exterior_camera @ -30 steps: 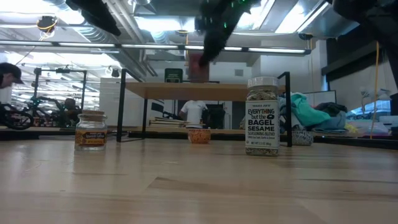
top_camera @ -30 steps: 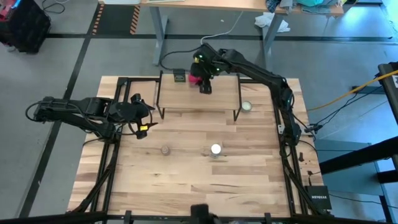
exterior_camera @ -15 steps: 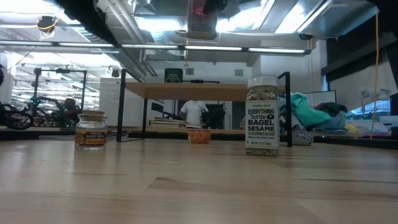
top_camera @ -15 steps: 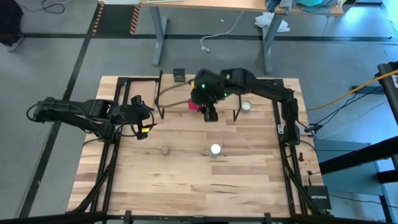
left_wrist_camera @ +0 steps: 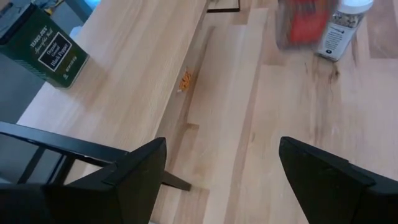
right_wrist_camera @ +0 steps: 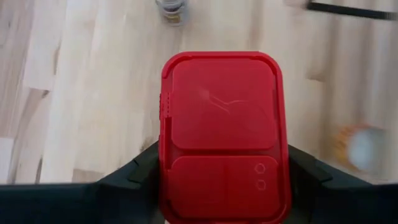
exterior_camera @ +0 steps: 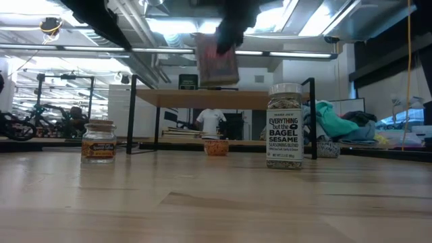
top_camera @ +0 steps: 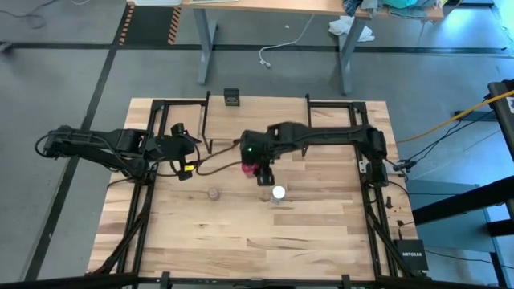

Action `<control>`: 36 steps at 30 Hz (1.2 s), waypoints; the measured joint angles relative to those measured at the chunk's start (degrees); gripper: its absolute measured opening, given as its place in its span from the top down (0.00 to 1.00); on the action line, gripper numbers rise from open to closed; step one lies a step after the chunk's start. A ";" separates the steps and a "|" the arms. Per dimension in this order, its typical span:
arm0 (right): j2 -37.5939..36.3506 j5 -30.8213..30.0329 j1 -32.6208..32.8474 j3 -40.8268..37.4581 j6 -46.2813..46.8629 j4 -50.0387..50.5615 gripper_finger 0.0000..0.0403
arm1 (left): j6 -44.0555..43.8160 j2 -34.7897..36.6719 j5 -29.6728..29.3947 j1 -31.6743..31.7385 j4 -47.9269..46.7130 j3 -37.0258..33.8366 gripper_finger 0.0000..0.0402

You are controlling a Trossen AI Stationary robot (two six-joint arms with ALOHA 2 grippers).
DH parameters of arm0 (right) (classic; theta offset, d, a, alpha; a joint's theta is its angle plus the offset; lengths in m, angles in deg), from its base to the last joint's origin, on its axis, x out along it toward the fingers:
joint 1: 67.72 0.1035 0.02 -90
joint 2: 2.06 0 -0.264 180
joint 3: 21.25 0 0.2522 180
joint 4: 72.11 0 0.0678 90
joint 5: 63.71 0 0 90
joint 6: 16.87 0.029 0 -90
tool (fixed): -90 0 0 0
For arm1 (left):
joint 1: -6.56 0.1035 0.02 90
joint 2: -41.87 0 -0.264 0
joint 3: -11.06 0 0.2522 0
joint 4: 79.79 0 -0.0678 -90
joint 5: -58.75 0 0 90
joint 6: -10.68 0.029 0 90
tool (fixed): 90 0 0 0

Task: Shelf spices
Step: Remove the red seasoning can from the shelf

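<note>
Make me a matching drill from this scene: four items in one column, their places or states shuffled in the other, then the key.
Items:
1. red square box
2. dark square tin
3. clear white-lidded jar
4. left tool

Places or states:
a. standing on the wooden tabletop
b. open, holding nothing
c. standing on the light-wood shelf
d. gripped by the right tool, up off the table

Pairs: 1-d, 2-c, 3-a, 4-b
</note>
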 joint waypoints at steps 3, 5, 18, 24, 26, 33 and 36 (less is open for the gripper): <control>0.00 0.72 0.04 -6.64 1.19 -5.23 0.48 | -0.35 0.00 0.01 0.00 -0.03 0.00 0.24; 0.00 0.95 0.02 -10.70 1.79 -10.08 0.48 | -0.42 0.00 0.02 0.00 0.03 0.00 0.24; 0.00 0.98 -0.06 -23.60 3.85 -24.67 0.48 | 0.33 -0.04 -0.01 0.00 3.77 0.02 0.24; 0.00 0.99 -0.07 -27.11 5.47 -30.10 0.48 | 0.31 -0.04 -0.01 0.00 4.51 0.02 0.24; 0.00 0.99 -0.06 -28.35 6.14 -31.35 0.48 | 0.30 -0.04 0.02 0.00 4.50 0.02 0.24; -0.11 0.95 -0.04 -30.28 7.47 -34.58 0.48 | 0.28 -0.04 -0.01 0.00 4.47 0.02 0.24; -0.11 1.60 0.00 -30.30 7.49 -35.36 0.48 | 0.27 -0.04 -0.01 0.00 4.47 0.02 0.24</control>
